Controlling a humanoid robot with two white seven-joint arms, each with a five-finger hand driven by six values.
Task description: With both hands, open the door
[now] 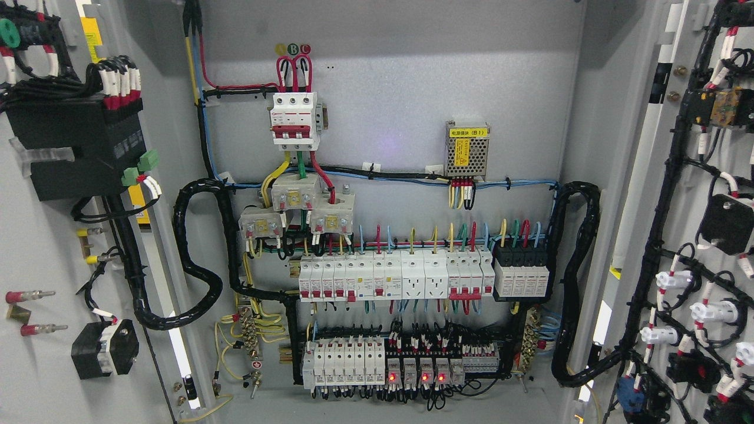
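Both doors stand swung wide: the left door (41, 235) fills the left edge and the right door (695, 235) the right edge, each showing its grey-painted metal inner face hung with black components and bundled wiring. Neither robot hand is in view, so their state cannot be told.

Between the doors the cabinet's flat grey back panel (400, 88) lies open to sight. High on it sits a white three-pole main breaker (294, 118) with red toggles, under round tags of which B and C can be read. To its right is a perforated metal power supply (466, 150) with a yellow label ending in "(B1)" and a warning triangle. Three pale block-shaped transformers (297, 212) cluster below the breaker. A row of white breakers and sockets (394, 277) spans the middle, with a black module block (521, 271) at its right end. A lower rail of relays (412, 365) shows three red lights. Thick black corrugated conduits (197, 253) loop out to each door.
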